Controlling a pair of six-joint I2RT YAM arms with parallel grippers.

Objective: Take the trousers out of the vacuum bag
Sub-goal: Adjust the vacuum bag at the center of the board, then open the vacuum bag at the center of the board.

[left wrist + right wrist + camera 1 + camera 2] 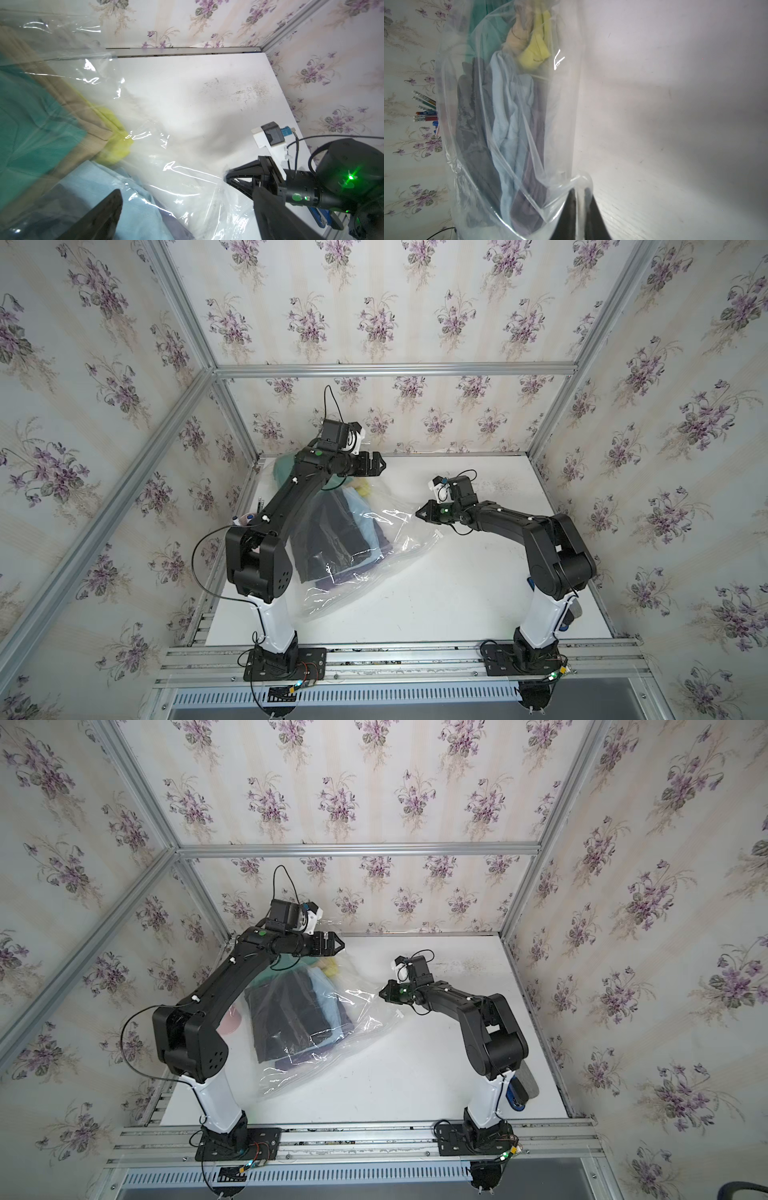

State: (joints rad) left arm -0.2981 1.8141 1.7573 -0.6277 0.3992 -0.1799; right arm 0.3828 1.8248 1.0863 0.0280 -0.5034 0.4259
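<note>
Right wrist view first: the rim of the bag [560, 116] runs between the right claw's [579, 190] fingers, which stand narrowly parted, and I can't tell whether they're gripping it. Both top views show the left claw [381, 464] hanging spread wide above the bag's far end. The trousers [328, 531], dark grey, pale blue, purple, teal, tan and yellow, all lie inside the bag on the white table [478, 572], toward the left arm's side.

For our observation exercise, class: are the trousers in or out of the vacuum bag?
In. The folded trousers show through the clear vacuum bag, whose film wraps around them.
</note>
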